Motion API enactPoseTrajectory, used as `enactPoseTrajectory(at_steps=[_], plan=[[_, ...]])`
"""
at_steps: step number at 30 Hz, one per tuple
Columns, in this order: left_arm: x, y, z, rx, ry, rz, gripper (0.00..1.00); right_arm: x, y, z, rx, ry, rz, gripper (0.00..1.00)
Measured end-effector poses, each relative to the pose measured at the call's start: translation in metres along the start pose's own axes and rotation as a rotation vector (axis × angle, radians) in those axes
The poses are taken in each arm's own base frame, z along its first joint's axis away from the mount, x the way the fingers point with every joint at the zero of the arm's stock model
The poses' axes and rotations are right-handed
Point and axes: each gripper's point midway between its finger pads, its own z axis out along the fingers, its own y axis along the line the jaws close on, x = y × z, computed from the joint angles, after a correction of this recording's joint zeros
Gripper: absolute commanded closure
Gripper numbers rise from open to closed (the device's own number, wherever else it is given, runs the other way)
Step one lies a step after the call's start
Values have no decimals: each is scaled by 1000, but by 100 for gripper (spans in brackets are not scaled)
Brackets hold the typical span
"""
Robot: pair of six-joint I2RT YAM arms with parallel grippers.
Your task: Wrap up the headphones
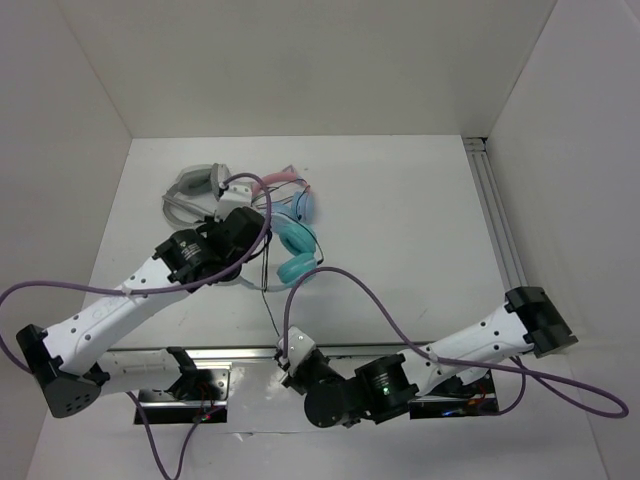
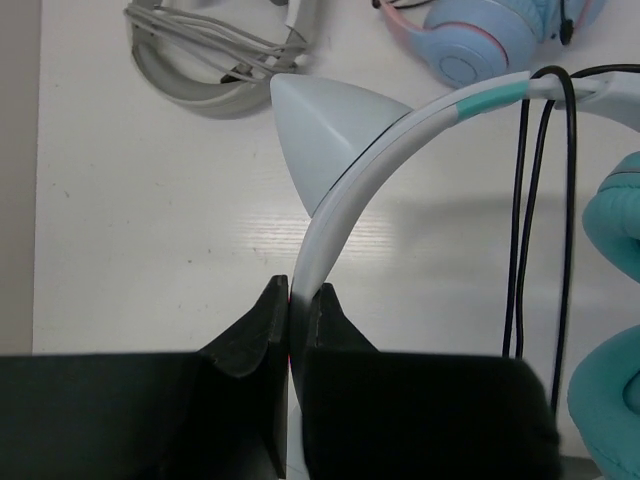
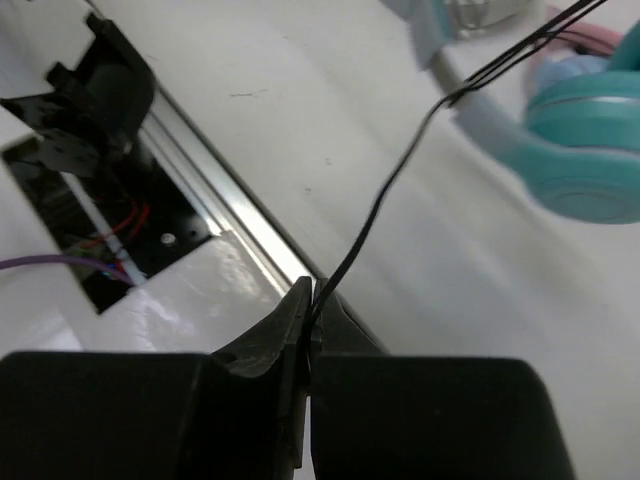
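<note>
The headphones have teal ear cups (image 1: 296,250) and a pale headband (image 2: 345,190) with a cat ear (image 2: 325,135). They are held up above the table. My left gripper (image 2: 300,290) is shut on the headband; in the top view it (image 1: 250,225) sits just left of the cups. The thin black cable (image 1: 272,315) runs from the headphones toward the near edge. My right gripper (image 3: 311,296) is shut on this cable (image 3: 390,190); in the top view it (image 1: 290,352) is at the metal rail. Cable loops (image 2: 540,200) hang over the headband beside a teal cup (image 2: 615,220).
Grey-white headphones (image 1: 195,190) lie at the back left, also in the left wrist view (image 2: 215,65). Pink-band, blue-cup headphones (image 1: 290,190) lie behind the teal pair, also in the left wrist view (image 2: 480,40). A metal rail (image 1: 200,352) runs along the near edge. White walls enclose the table.
</note>
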Motion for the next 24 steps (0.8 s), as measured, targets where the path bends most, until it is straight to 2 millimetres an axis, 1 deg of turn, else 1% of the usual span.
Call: enactPoseTrajectory(at_steps=[3,6,9,11,13,14,16,17,19,21,22,24], plan=[[10,-8,-3,84,-12,99,100,-7,-18,-12,74,11,-91,100],[21,-17,-10,163,-26,187,100,-19,-33,-21,126,11,-160,100],[42,-36,-15,257,-14,276,100,-37,-48,-28,178,1,-202,100],[59,-52,-20,329,5,325,100,-44,-54,-31,204,3,-231,100],[72,-66,-28,410,23,358,100,-44,-63,-34,236,11,-269,100],[77,-70,-31,443,29,367,100,-44,-66,-35,249,15,-287,100],[81,-76,-37,502,27,380,100,-42,-72,-37,272,23,-320,100],[83,-77,-40,530,25,384,100,-41,-75,-38,287,25,-337,98],[83,-80,-48,583,18,395,100,-40,-80,-39,321,25,-368,91],[84,-83,-54,628,17,408,100,-38,-87,-40,363,21,-392,90],[86,-85,-56,649,23,418,100,-36,-90,-41,385,21,-405,86],[89,-88,-59,679,32,436,100,-31,-97,-43,416,25,-415,86]])
